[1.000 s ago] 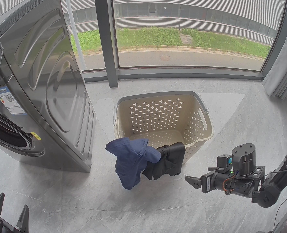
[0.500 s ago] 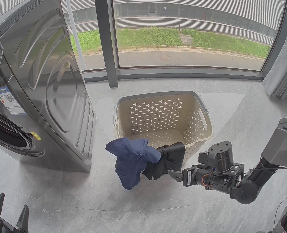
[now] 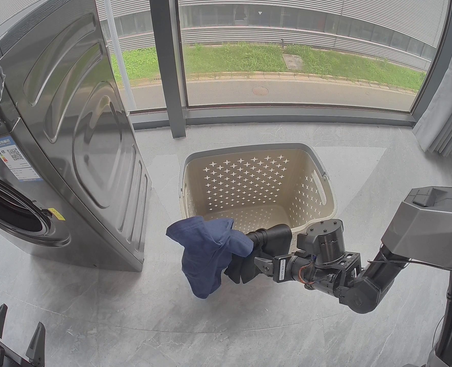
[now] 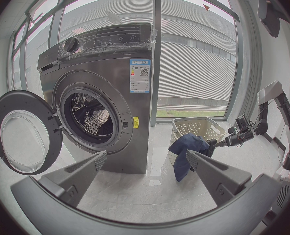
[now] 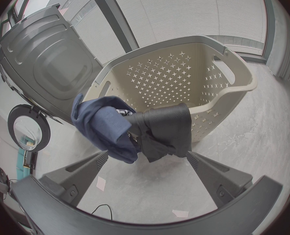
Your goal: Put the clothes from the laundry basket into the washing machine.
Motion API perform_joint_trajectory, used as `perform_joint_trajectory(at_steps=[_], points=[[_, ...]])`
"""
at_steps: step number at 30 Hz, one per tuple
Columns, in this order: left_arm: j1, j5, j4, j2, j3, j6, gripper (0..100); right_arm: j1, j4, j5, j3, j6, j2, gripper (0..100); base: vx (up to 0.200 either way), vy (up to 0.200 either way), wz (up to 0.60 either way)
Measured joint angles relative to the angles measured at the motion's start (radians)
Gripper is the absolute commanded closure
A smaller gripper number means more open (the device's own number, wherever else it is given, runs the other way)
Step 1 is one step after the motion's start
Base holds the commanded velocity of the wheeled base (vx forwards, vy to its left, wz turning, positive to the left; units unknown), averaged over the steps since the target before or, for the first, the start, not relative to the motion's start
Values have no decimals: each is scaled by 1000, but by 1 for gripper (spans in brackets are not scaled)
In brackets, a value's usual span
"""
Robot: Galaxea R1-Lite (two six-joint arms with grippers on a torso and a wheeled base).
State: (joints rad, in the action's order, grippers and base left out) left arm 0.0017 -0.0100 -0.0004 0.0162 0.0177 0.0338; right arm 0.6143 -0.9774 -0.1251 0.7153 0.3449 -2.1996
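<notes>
Two garments are left to load: blue garment (image 3: 205,256) and black garment (image 3: 276,236) drape the basket (image 3: 259,150) rim, right gripper (image 3: 263,267) beside the black one, jaws wide and empty, washer (image 3: 83,128) door open.

Laundry corner in a modern glazed building. Identified by: front-loading washer (image 4: 99,98), door (image 4: 24,131) open, clear film (image 4: 86,50) wrapped over control panel (image 4: 118,38); perforated basket (image 3: 246,179) on polished stone floor (image 3: 134,307); floor-to-ceiling windows (image 3: 297,36) facing lawn (image 3: 236,57), road (image 3: 287,93) and ribbed facade (image 3: 312,1); grey curtain (image 3: 447,103) at window edge.
</notes>
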Motion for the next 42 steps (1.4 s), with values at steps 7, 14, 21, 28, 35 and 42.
perform_joint_trajectory(at_steps=[7, 14, 21, 28, 35, 42], points=[[0, 0, 0, 0, 0, 4, 0, -15, 11, -10, 84, -7, -71, 0, 0, 0, 0], [-1, 0, 0, 0, 0, 4, 0, -49, 1, -7, 154, -24, -146, 0, 0, 0, 0], [0, 0, 0, 0, 0, 6, 0, -56, 0, -5, 231, -29, -205, 0, 0, 0, 0], [0, 0, 0, 0, 0, 6, 0, -55, 0, -8, 290, -28, -240, 0, 0, 0, 0], [0, 0, 0, 0, 0, 6, 0, -56, -2, -10, 316, -21, -258, 100, 0, 0, 0], [0, 0, 0, 0, 0, 6, 0, -47, -4, -10, 307, -5, -260, 100, 0, 0, 0]])
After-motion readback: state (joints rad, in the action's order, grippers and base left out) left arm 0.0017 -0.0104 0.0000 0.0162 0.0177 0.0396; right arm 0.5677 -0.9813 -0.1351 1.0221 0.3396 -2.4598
